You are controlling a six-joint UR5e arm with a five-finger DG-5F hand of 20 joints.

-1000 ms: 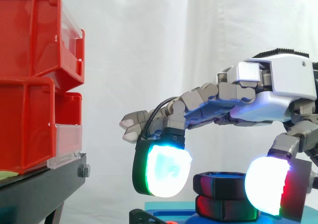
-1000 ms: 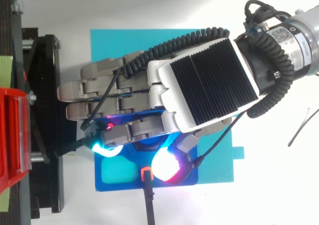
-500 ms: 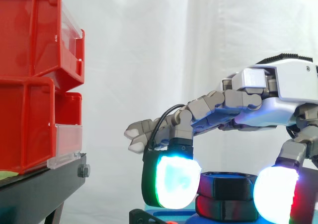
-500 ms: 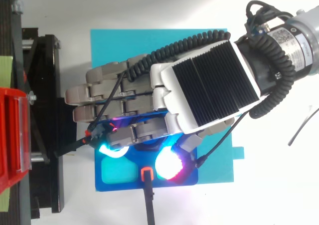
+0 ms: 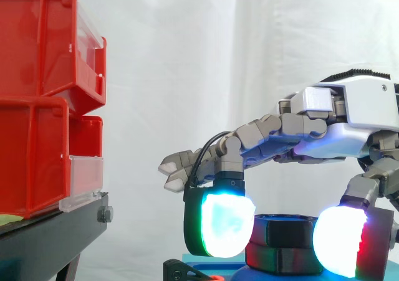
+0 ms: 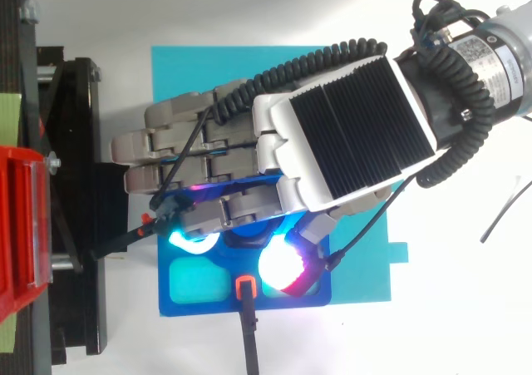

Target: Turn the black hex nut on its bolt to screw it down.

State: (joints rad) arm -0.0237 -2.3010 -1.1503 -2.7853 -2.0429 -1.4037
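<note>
My hand reaches in from the right, palm down, over the blue fixture on the teal mat. The black hex nut sits on that fixture, under my fingers and well to the right of the red bins on their black stand.

One finger and the thumb curl down on opposite sides of the nut. In the side view their glowing pads stand at its height, one against its left flank and one against its right. I take that as a pinch across the nut. My other fingers lie stretched out to the left above it and hold nothing.

I judge that I am in the turning step, gripped and ready to twist. The nut rides low, just above a second dark hex piece, with only a thin seam between the two. The bolt is hidden, so I cannot tell how much thread is left. From how low the nut stands, most of the travel looks done. What seems left is the last bit of turning to seat it, then letting go.
</note>
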